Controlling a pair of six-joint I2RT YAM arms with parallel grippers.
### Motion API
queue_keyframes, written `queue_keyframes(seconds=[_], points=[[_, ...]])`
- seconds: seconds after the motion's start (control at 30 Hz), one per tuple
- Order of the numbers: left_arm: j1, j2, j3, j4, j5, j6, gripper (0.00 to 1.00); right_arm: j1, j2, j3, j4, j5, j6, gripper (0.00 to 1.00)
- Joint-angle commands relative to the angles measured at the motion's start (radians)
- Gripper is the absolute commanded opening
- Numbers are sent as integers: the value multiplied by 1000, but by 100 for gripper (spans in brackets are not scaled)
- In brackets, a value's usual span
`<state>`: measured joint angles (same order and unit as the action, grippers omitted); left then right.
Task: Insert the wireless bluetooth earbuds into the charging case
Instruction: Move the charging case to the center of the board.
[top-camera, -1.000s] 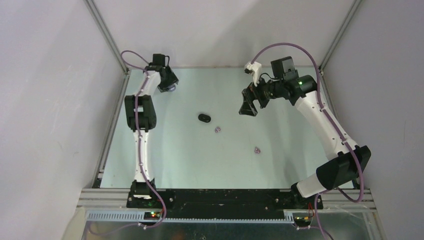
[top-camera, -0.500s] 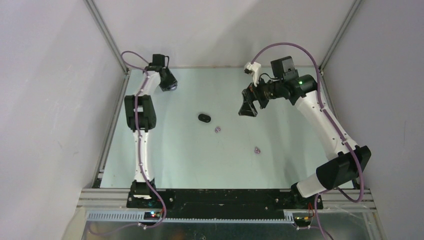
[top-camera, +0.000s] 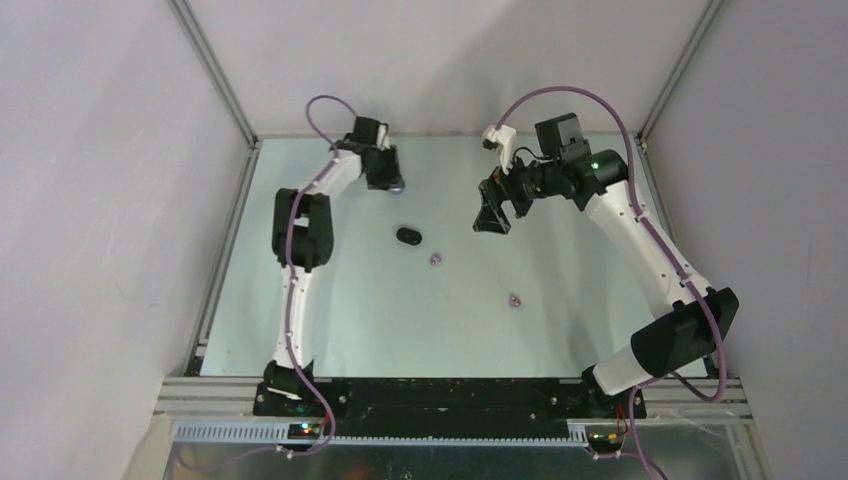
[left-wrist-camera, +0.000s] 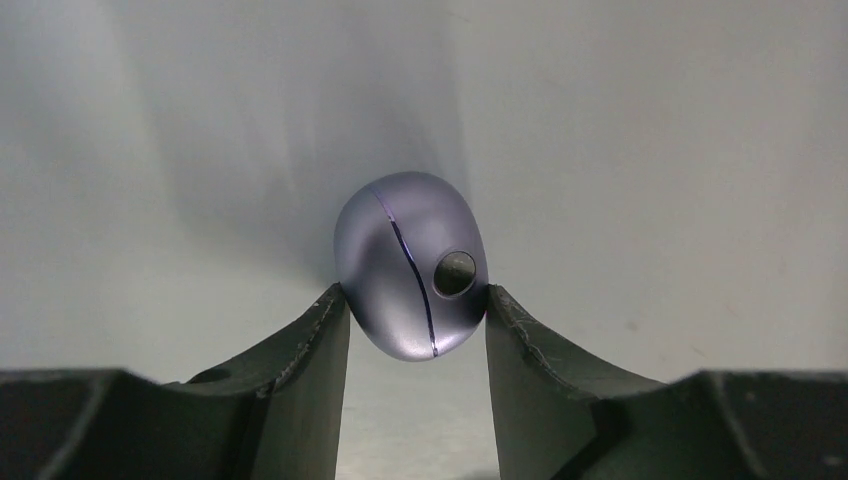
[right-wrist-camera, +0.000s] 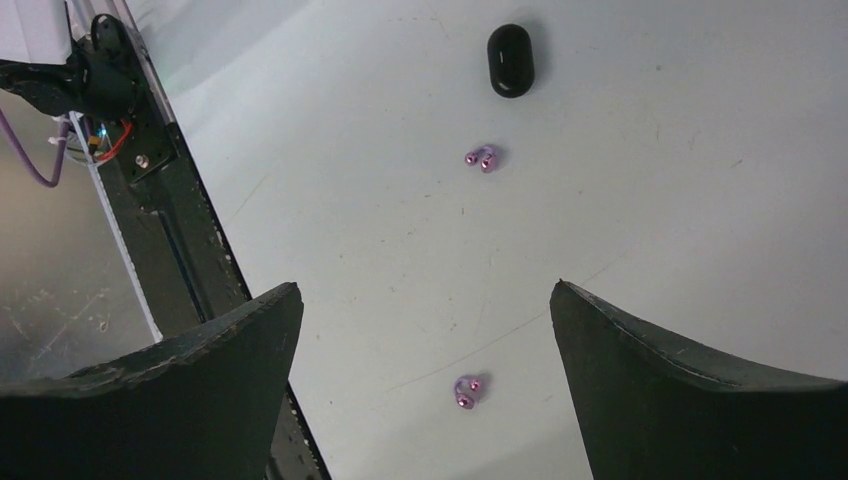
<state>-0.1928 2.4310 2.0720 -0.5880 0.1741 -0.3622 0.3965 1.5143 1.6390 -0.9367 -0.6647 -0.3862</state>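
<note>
Left arm has swung off the far-left corner toward the middle of the back edge since a second ago; right arm barely shifted, items on the table unmoved. Top view: left gripper (top-camera: 388, 180) sits near the back wall, its purple cable (top-camera: 325, 105) looping above it. Right gripper (top-camera: 492, 215) hangs over the table (top-camera: 560, 330) to the right, green LED (top-camera: 600, 163) lit on its arm. A black pod (top-camera: 408, 236) lies nearer the bases than both grippers, closer to the left one. One lilac earbud (top-camera: 434, 260) is just beside the pod; second lilac earbud (top-camera: 515, 299) is well apart, nearer the bases, roughly under the right gripper. Aluminium frame posts (top-camera: 215, 70) box in the cell. Left wrist view: both fingers (left-wrist-camera: 310, 360) are clamped on the lilac-grey charging case (left-wrist-camera: 400, 265), pressing its two sides; lid seam closed, dark round spot facing the camera, plain pale surface behind. Right wrist view: jaws spread wide, nothing between them; pod at top of view, first earbud below it, second earbud low between the fingertips; black base plate (right-wrist-camera: 190, 260) with red wires (right-wrist-camera: 110, 145) runs along the left.
</note>
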Motion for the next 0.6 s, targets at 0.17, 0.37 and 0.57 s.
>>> queue_keyframes(seconds=[0.17,0.37,0.57], points=[[-218,-109,23,-33,241,300,33,-9,-89,-81,122,74,-16,99],[-342,-170,-15,-84,291,464,34,-75,-146,-132,214,140,4,99],[-459,-193,-79,-155,334,595,38,-201,-191,-168,272,140,52,100]])
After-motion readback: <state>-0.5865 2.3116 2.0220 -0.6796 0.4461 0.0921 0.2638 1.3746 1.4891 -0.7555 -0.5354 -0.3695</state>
